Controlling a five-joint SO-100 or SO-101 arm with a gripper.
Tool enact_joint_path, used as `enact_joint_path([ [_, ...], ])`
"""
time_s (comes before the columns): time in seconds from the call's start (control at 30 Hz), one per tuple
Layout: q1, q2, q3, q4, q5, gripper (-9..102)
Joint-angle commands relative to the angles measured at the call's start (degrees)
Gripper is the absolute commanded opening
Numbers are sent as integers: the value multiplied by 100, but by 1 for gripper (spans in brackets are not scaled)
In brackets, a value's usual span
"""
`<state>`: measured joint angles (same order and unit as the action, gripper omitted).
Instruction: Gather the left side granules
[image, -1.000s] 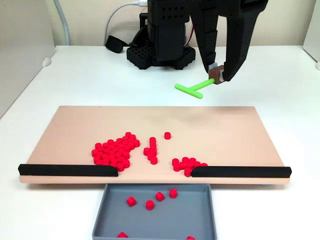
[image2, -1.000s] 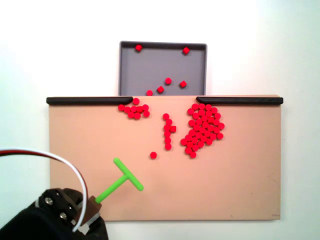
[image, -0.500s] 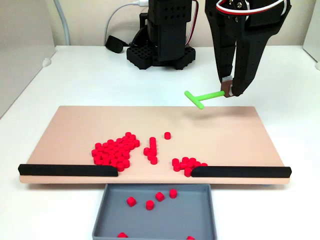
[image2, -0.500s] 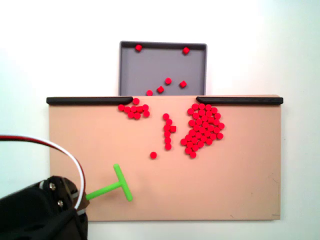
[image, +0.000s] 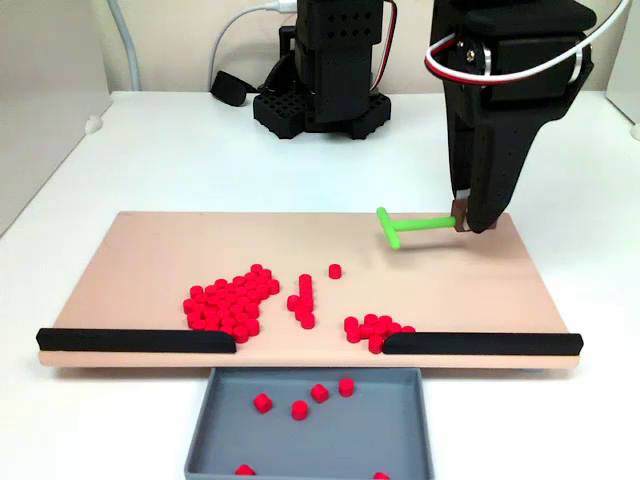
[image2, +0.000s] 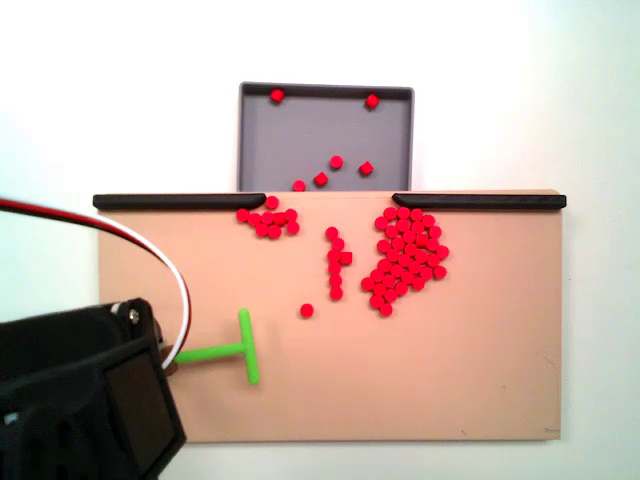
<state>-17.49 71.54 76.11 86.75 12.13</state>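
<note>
On the tan board (image: 450, 280), the granules (image: 232, 298) lie in clusters near the black rails (image: 135, 340), a few in the grey tray (image: 400, 440) below. No writing is legible. Seen from above, the arm's body hides the claw; the front fixed view shows the claw (image: 467, 222) clamped on the green T-shaped tool (image: 410, 226), well apart from the granules.

White table (image: 170, 170) against a pale wall (image: 190, 40).
</note>
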Motion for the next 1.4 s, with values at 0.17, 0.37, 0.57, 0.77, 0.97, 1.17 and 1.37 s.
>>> enact_joint_path([
  [0.17,246,-360,-439,-281,299,0],
  [0.37,343,-527,-439,-352,255,0],
  [0.57,422,-624,-439,-369,167,0],
  [0.77,536,-712,-439,-369,70,0],
  [0.97,668,-738,-439,-369,-79,0],
  [1.17,773,-738,-439,-369,-255,0],
  [1.37,914,-747,-439,-369,-510,0],
])
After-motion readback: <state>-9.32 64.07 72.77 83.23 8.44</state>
